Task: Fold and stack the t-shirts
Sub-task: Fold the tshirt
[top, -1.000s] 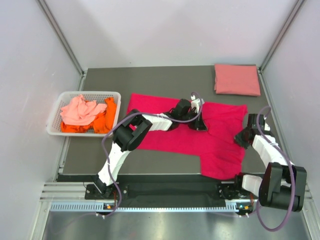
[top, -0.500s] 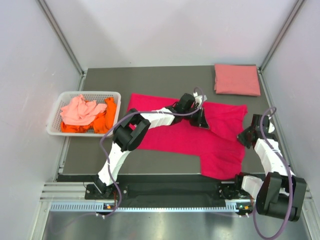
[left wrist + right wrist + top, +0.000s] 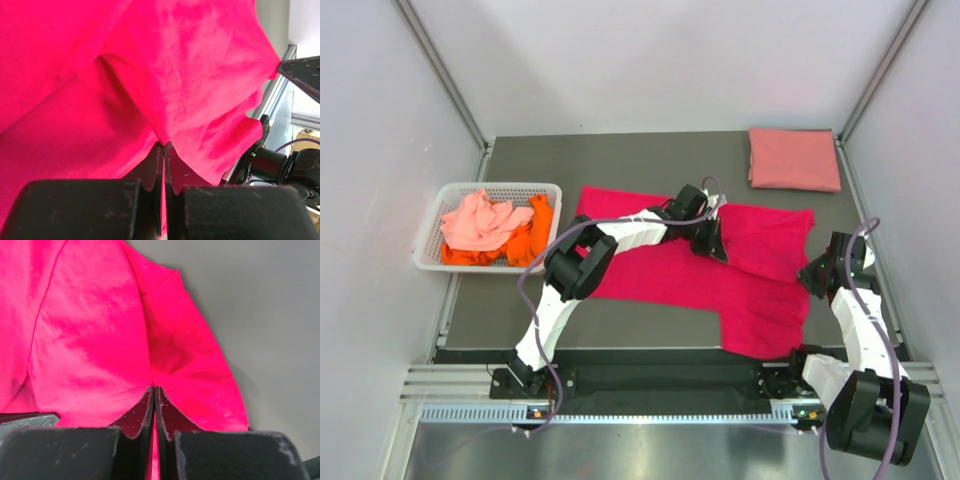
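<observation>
Pale coral t-shirt [image 3: 478, 222] and orange t-shirt [image 3: 527, 245] sit crumpled together in the white basket [image 3: 428, 240] at the left edge of the table [image 3: 620, 160], neither one folded.

In the middle, the magenta-red t-shirt [image 3: 650, 275] lies spread across the table, mostly flat but uneven, with one part hanging down toward the near edge. The left gripper [image 3: 717, 250] reaches over it to a spot right of its centre, toward the far edge. In the left wrist view its jaws are closed tight on a pinch of the red cloth [image 3: 164, 145], which rises from the tips in a soft pleat.

Further right, the right gripper [image 3: 812, 277] sits at the shirt's right-hand edge. Its wrist view shows the jaws pressed together [image 3: 154, 389] with a sliver of red fabric caught between them and bare table just beyond the cloth's border.

At the far right corner the salmon pink t-shirt [image 3: 794, 159] rests as a neat folded rectangle, well apart from the rest.

By this layout, one shirt of four looks finished and starts the stack. The magenta one seems to have its far side folded in already, with both arms holding cloth. The two in the basket remain to be taken out, folded and stacked.
</observation>
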Robot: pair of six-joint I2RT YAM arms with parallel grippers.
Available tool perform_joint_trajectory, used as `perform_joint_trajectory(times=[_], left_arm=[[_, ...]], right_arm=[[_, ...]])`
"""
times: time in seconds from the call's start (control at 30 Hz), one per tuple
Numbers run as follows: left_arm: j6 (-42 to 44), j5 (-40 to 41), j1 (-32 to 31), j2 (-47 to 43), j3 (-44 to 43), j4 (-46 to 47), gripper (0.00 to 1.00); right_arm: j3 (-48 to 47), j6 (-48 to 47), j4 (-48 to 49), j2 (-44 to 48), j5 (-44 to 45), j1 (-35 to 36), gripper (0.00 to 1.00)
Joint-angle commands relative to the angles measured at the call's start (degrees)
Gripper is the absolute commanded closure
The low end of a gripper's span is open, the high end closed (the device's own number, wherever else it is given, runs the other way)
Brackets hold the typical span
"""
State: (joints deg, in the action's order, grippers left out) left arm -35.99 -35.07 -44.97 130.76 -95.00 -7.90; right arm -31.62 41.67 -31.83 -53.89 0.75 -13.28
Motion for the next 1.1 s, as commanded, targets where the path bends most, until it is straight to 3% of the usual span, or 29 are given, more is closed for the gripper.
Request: perform_joint_trajectory(times=[0.0,0.53,0.7,0.93,1.07], left_arm=[[1.36,-1.05,0.50,-2.61,-2.99,-4.56,1.00],[5.14,3.78,0.50,-3.05,-3.88,-14.16,1.00],[5.31,3.34,0.59,-2.35,-4.31,-14.16,1.00],[4.61,2.11,0.59,-1.82,-3.44,-11.26,1.00],[3.91,1.50,0.50,-1.39,-3.35,-10.29,1.00]], right_arm=[[-1.87,-0.01,-1.91,2.29,-0.49,-0.61,1.00],[6.39,4.56,-1.30,16.52,-3.92,-0.52,1.00],[6.74,0.72,1.68,17.86,-2.42,-0.52,1.00],[4.37,-5.45,4.67,6.80,-6.63,-0.52,0.72],[7.09,-8.00,7.04,6.16,-8.92,-0.43,0.70]])
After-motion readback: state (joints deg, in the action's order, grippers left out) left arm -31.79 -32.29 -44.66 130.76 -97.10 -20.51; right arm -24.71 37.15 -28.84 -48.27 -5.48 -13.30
